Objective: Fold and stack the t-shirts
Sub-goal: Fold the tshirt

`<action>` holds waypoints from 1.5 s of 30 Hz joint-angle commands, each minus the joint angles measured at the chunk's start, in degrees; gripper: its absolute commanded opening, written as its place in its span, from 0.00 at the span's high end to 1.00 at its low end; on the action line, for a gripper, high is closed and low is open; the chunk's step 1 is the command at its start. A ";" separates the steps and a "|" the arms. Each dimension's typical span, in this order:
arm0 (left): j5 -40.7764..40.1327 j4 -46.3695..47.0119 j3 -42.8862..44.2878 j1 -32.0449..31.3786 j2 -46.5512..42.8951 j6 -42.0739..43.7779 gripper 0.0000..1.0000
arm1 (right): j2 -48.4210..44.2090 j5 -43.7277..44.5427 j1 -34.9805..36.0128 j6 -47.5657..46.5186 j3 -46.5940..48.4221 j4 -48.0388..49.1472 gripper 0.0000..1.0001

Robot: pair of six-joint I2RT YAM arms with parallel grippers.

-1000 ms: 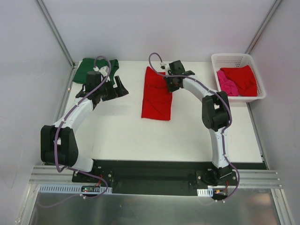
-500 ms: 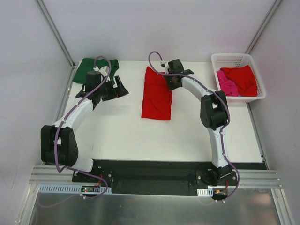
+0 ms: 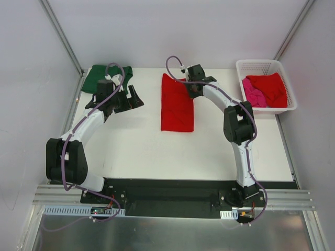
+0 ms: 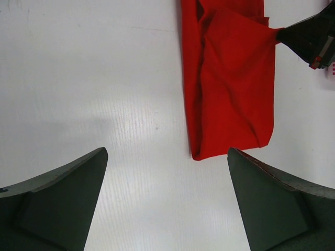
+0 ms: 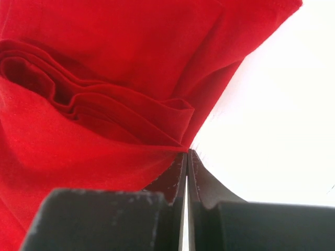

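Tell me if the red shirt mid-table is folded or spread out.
Folded: the red shirt lies as a narrow strip with stacked layers at its edge, where the right gripper is shut on it.

The white surface (image 3: 136, 146) carries a folded red t-shirt (image 3: 175, 112) near its middle, a dark green t-shirt (image 3: 99, 76) at the far left corner, and a white lattice basket (image 3: 258, 61) at the far right.
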 commanded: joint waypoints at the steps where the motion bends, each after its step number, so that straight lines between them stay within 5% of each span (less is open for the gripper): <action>1: 5.29 1.74 1.34 -0.81 0.78 -0.13 0.02 | -0.07 1.32 0.03 -0.28 2.93 0.93 0.99; 16: 5.57 13.42 -0.41 -19.36 12.29 -6.10 0.12 | 0.63 -0.79 -0.06 0.52 3.19 0.58 0.99; 18: 7.76 18.58 -1.56 -19.71 13.79 -7.16 0.25 | 0.63 -0.96 0.03 0.51 3.28 0.49 0.99; 21: 9.44 22.39 -2.26 -20.15 16.51 -9.18 0.63 | 0.72 -0.96 -0.06 0.43 3.11 0.40 0.99; 25: 9.70 23.80 -0.86 -20.33 20.29 -9.80 1.00 | 0.55 -1.05 0.03 0.43 3.02 0.40 0.99; 45: 5.92 20.55 1.69 -20.33 26.63 -10.07 1.00 | 3.01 5.27 -0.06 -2.91 5.39 1.27 0.99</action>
